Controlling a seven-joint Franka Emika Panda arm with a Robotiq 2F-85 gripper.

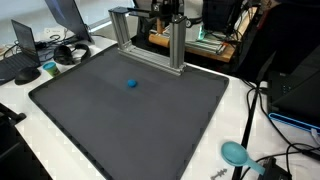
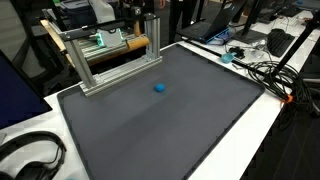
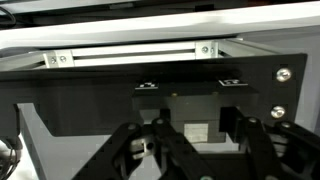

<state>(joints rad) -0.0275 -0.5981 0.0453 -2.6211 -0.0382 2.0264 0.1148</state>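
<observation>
The wrist view shows the fingertips below its middle, on either side of a dark block on the frame's top bar; the jaws stand about half open, but I cannot tell whether they hold anything. Across the 12 o'clock part of that view runs a silver bar of the metal frame (image 3: 130, 55), with two small brackets bolted to it, farther from the camera than the frame's black top bar. In both exterior views the frame (image 1: 177, 45) (image 2: 155, 42) stands upright on the far edge of a dark grey mat (image 1: 120, 130) that covers most of the white surface (image 2: 270, 130), and the arm is a small dark shape just behind and above the frame's top bar, too small to read. A little blue ball (image 1: 131, 84) (image 2: 158, 88) lies alone on the mat, well apart from the frame; in an exterior view the frame's nearer post is at about 1 o'clock from it. Off the mat, black headphones (image 1: 68, 52) lie at about 10 o'clock and a teal scoop-like thing (image 1: 235, 152) at about 4 o'clock.
</observation>
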